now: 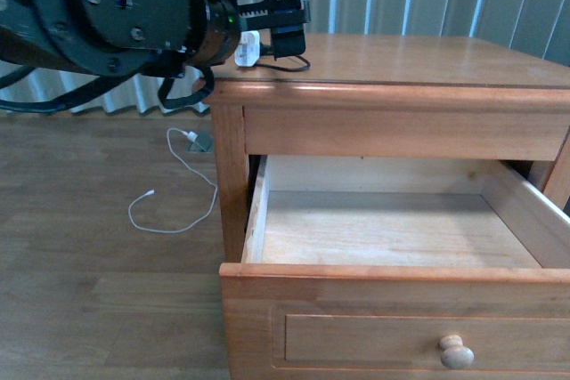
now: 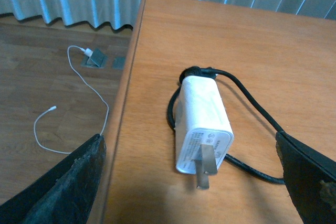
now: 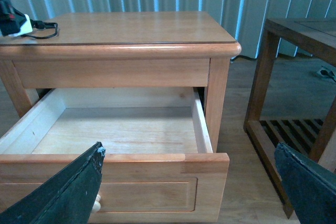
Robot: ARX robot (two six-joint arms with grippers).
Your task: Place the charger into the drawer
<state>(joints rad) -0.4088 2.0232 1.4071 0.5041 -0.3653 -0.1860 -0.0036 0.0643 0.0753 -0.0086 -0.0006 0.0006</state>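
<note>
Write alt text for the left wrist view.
A white charger with a looped black cable lies near the edge of the wooden nightstand top, prongs toward the camera. The left arm's dark fingers stand wide apart either side, not touching it. A thin white cable lies on the floor.

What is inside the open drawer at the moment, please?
Only bare pale wood shows in the drawer. A strip behind its front panel is hidden. The charger lies on the nightstand top.

Soft daylight, mild glare, sharp
</note>
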